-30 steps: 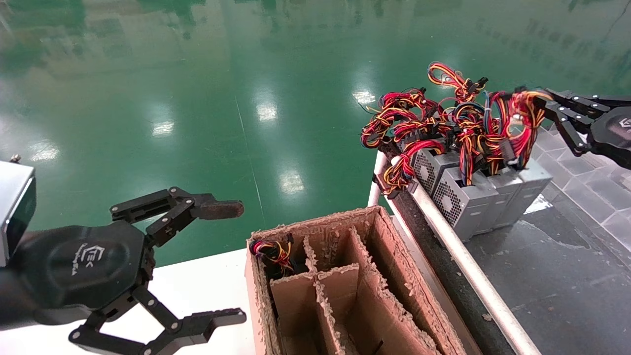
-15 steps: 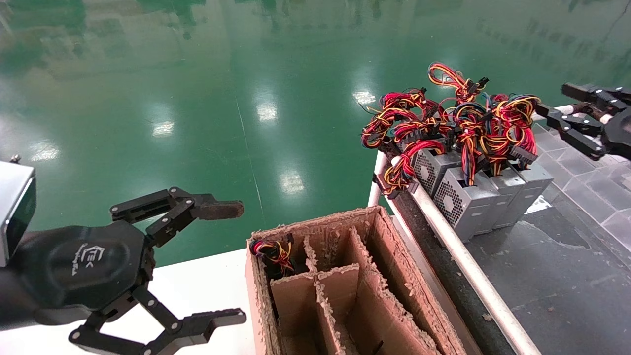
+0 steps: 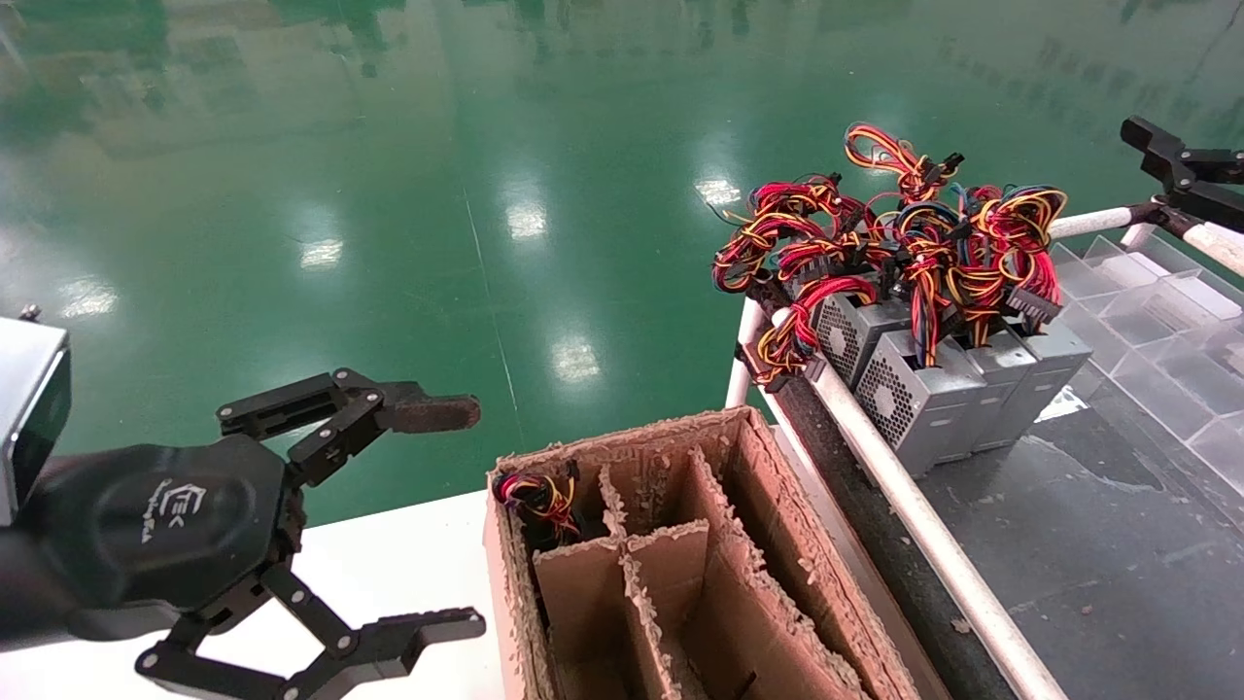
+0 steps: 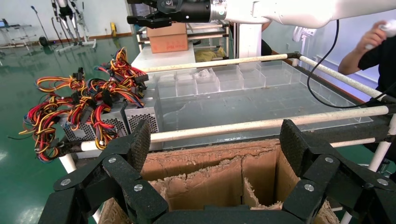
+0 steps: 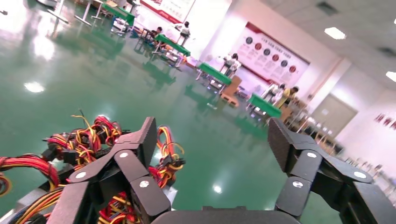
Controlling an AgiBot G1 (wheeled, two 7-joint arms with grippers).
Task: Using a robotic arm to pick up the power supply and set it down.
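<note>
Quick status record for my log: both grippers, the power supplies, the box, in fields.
right gripper: open, empty, raised at the far right beyond the power supplies
left gripper: open, empty, parked over the white table, beside the cardboard box
power supplies: a row of silver units standing side by side behind the white rail, wire bundles on top, none gripped
cardboard box: open, dividers inside, wires showing in one far compartment
clear trays: to the right of the row

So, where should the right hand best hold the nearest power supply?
Probably on the looped wire bundle rising from the nearest power supply, coming from above. The boxes stand packed side by side, leaving little room at their sides. The right hand is open.
</note>
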